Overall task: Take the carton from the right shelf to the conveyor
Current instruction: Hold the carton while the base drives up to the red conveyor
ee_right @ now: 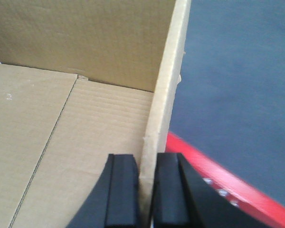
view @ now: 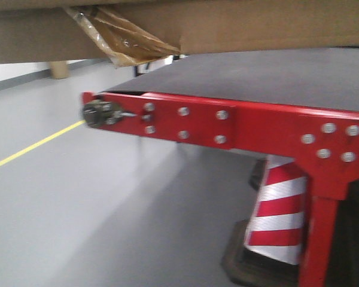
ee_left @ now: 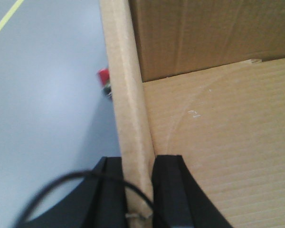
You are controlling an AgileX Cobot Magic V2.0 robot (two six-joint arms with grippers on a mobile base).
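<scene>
Grey floor (view: 78,197) with a yellow line (view: 36,146) fills the left of the front view. That view is fairly sharp, and the metal fitting at the left end of the red frame (view: 239,122) is plain to see. A red-and-white striped cone (view: 278,215) stands half hidden behind the frame leg. Only a low strip of the carton (view: 227,27) shows there, cut off by the top edge, with a tuft of crumpled tape (view: 125,39) hanging from it. Neither tool appears in that view.

The carton hangs over the near end of the conveyor (view: 257,78). Whether it touches the dark belt cannot be told. Seen from the wrists, its open inside shows corrugated floor panels with a seam between them.

The left tool (ee_left: 138,164) pinches the carton's left wall, one black finger inside and one outside. A blurred black cable (ee_left: 52,190) loops in front of it, with bare floor beyond. The right tool (ee_right: 146,161) pinches the right wall the same way, above the belt and the bolted red edge.
</scene>
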